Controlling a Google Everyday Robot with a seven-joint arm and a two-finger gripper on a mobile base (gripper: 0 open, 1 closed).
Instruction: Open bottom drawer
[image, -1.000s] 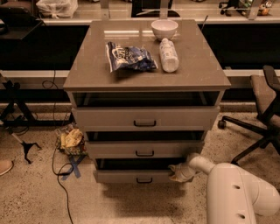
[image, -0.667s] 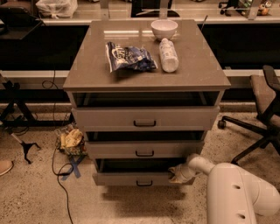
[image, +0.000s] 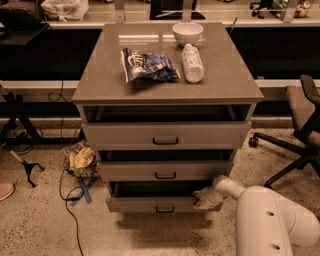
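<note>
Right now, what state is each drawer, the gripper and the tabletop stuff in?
bottom drawer: partly open
middle drawer: slightly open
top drawer: slightly open
gripper: at the bottom drawer's right upper edge
bowl: upright
bottle: lying on its side
chip bag: lying flat

This looks like an office-style robotics lab. Long workbenches run along the back above dark recesses. A castered office chair stands at the right. Loose cables trail over the speckled hard floor near the black legs of a stand. A grey drawer cabinet stands alone on the open floor. A white robot arm reaches to it, with its gripper at the right end of the bottom drawer.
</note>
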